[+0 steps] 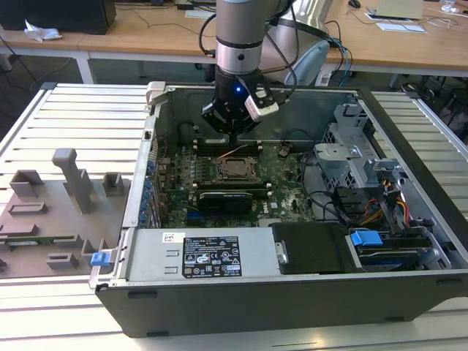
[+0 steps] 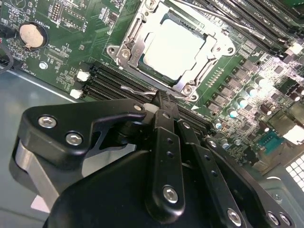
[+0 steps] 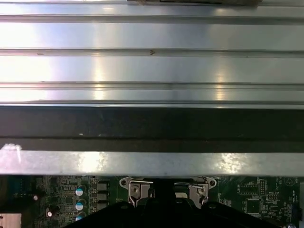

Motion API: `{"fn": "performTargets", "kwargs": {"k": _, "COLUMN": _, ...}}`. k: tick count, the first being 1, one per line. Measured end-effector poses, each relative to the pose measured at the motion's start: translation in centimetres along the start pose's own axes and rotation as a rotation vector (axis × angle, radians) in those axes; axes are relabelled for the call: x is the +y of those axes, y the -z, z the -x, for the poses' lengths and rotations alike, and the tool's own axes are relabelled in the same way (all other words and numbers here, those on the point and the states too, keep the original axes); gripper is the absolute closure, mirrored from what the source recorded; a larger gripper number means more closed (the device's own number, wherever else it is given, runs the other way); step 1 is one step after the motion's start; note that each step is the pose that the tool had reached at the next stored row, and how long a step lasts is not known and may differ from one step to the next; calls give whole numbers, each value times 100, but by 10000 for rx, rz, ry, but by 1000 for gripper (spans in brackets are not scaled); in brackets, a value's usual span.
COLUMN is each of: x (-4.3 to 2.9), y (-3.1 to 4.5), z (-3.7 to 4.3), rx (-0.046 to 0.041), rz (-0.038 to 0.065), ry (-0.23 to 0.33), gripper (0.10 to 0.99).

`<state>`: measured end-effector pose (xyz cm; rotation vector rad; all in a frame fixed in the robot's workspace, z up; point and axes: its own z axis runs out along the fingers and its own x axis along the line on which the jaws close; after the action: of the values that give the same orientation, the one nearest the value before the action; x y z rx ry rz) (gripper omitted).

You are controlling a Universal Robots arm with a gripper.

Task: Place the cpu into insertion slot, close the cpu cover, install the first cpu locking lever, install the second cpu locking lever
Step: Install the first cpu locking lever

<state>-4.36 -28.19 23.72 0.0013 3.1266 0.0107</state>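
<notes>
One arm reached into the open computer case, its end effector hanging just above the motherboard beside the insertion slot. The black fingers looked pinched together with nothing between them. In the second wrist view the cpu already lay in the slot, framed by the cpu cover, a thin wire lever running past the fingertips; whether that lever was latched was hard to make out. The exterior view showed the slot small and dark below the wrist, with a grey fixture tray on the slatted worktop at its left.
</notes>
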Motion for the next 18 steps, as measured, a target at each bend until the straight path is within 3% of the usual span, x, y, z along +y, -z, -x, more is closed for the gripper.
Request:
{"fn": "performTargets", "kwargs": {"k": 7, "x": 0, "y": -40, "z": -94, "rx": -1, "rz": 2, "ry": -2, "gripper": 980}}
{"fn": "performTargets", "kwargs": {"k": 12, "x": 0, "y": -117, "z": -101, "rx": -1, "rz": 1, "ry": 0, "gripper": 980}}
{"fn": "performTargets", "kwargs": {"k": 18, "x": 39, "y": -152, "z": -101, "rx": 0, "rz": 59, "ry": -2, "gripper": 980}}
